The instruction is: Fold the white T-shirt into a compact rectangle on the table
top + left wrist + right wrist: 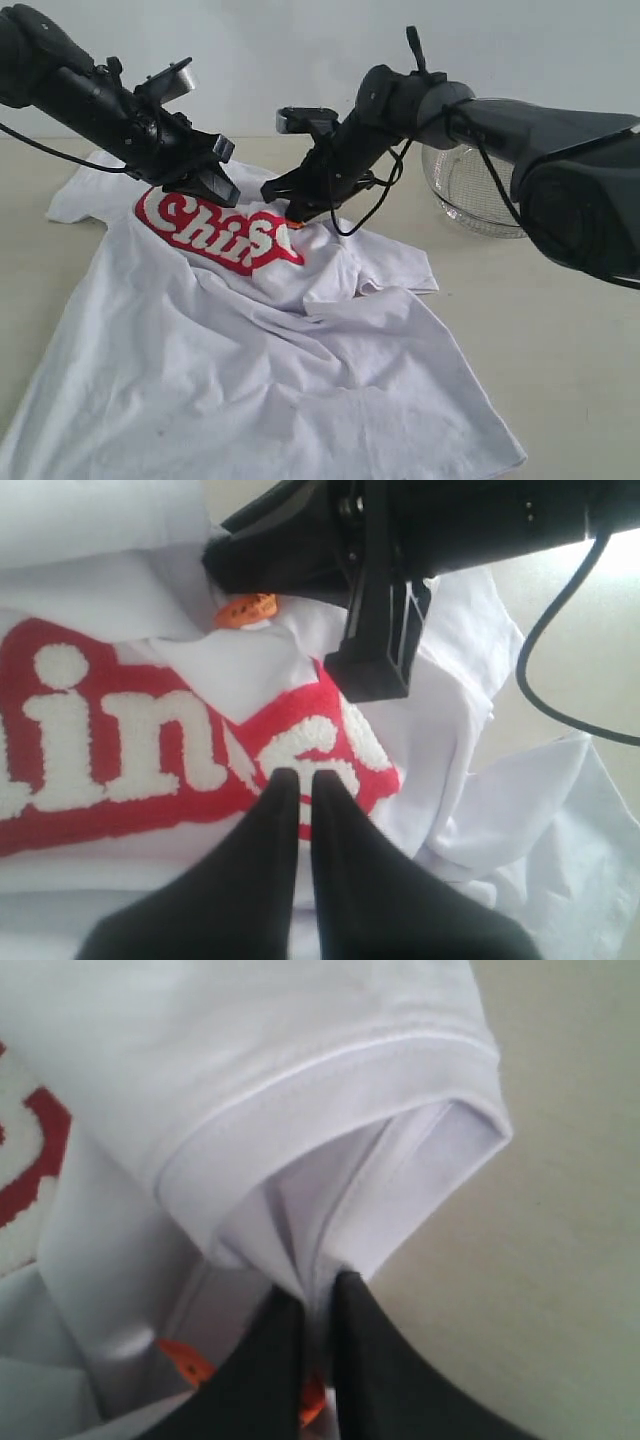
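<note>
- The white T-shirt [250, 370] lies chest-up on the bench [560, 340]. It fills the lower left and centre of the exterior view and reaches the bottom edge of the frame.
- The cloth is rumpled, with creases and a raised fold just right of centre. One sleeve [400, 270] lies flat toward the right.
- The red lettering [215, 228] sits left of centre and is bunched, so only some letters read.
- The left arm [90, 90] comes in from the upper left. The left jaws hover above the shirt near the upper edge of the lettering.
- In the left wrist view their fingers [265, 880] are drawn together to a thin slit over the end of the lettering. A sliver of cloth shows beyond the slit, but the jaws are not pinching the shirt.
- The right arm [480, 120] reaches in from the upper right. The right jaws are down at the collar near the centre of the frame, just beside the orange tag [296, 222].
- In the right wrist view their fingers [370, 1360] are closed on a thin pleat of white cloth next to a stitched sleeve hem. The orange tag shows just beside them.
- The two sets of jaws are near each other but apart.
- A wire-mesh basket [470, 190] stands on the bench at the right, behind the right arm and apart from the shirt.
</note>
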Robot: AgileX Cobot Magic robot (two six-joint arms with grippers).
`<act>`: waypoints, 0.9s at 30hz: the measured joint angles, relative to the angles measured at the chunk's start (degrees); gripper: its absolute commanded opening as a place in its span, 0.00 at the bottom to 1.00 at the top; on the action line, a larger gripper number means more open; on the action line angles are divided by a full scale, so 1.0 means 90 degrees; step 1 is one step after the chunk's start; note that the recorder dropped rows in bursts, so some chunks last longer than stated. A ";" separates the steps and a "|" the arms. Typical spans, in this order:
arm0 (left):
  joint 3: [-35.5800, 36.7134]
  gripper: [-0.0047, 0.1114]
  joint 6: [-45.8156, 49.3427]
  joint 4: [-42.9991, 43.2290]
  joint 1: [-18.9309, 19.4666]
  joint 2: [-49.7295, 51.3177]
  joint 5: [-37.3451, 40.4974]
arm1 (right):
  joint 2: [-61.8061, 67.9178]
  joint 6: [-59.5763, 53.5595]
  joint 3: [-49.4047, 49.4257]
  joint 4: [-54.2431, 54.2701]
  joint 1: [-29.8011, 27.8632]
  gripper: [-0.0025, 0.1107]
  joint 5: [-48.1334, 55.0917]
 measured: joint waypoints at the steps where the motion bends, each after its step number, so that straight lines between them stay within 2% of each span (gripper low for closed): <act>1: 0.0000 0.08 0.0000 0.0000 0.0000 0.0000 0.0000 | 0.0010 0.0000 0.0001 -0.0058 0.0000 0.02 -0.0062; 7: 0.0000 0.08 0.0000 0.0000 0.0000 0.0000 0.0000 | 0.0048 0.0047 -0.0282 -0.0635 0.0000 0.02 -0.0154; 16: 0.0000 0.08 0.0000 0.0000 0.0000 0.0000 0.0000 | 0.0048 0.0092 -0.1045 -0.0851 0.0000 0.02 -0.0376; 27: 0.0000 0.08 0.0000 0.0000 0.0000 0.0000 0.0000 | 0.0048 -0.0679 -0.1255 -0.0481 0.0000 0.02 -0.0826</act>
